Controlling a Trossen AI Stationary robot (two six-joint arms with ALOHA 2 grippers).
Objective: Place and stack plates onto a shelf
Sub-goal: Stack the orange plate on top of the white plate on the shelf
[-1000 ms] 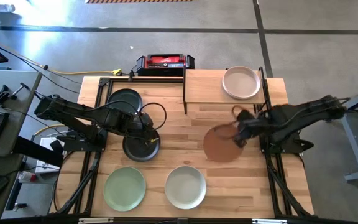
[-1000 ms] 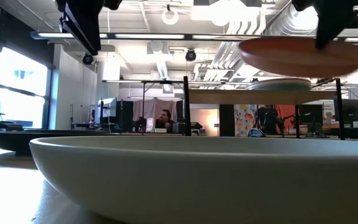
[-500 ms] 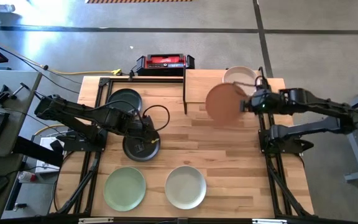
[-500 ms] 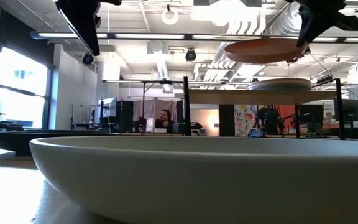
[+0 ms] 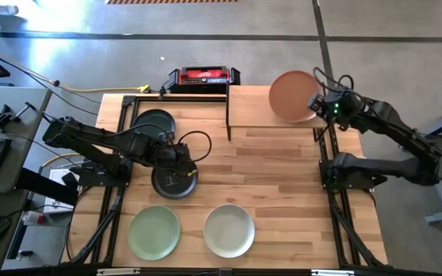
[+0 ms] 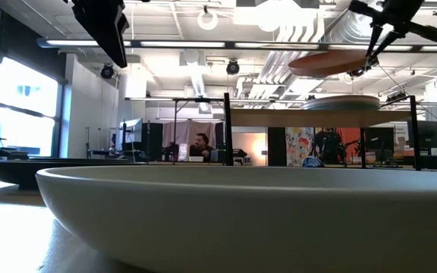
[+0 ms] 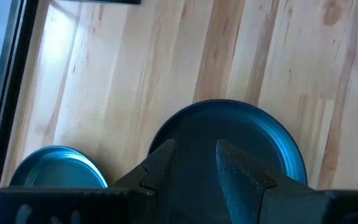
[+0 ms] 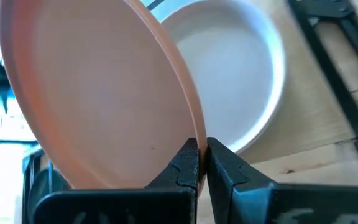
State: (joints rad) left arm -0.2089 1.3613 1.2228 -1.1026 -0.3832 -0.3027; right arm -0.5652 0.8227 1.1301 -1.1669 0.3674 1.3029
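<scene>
- Wood desk: shelf bore a cream plate.
- Right tool pinched the salmon plate's rim, above it.
- Best: level, centre, lower, release.
- Left tool hovered, parted, over a black plate.

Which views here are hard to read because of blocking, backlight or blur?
Low view: the off-white plate sits against the lens and fills the lower half, while bright windows and ceiling lights turn the left gripper into a silhouette. Right wrist view: the salmon plate, pinched in the right gripper, looms soft and close. High view: evenly lit and clear.
</scene>
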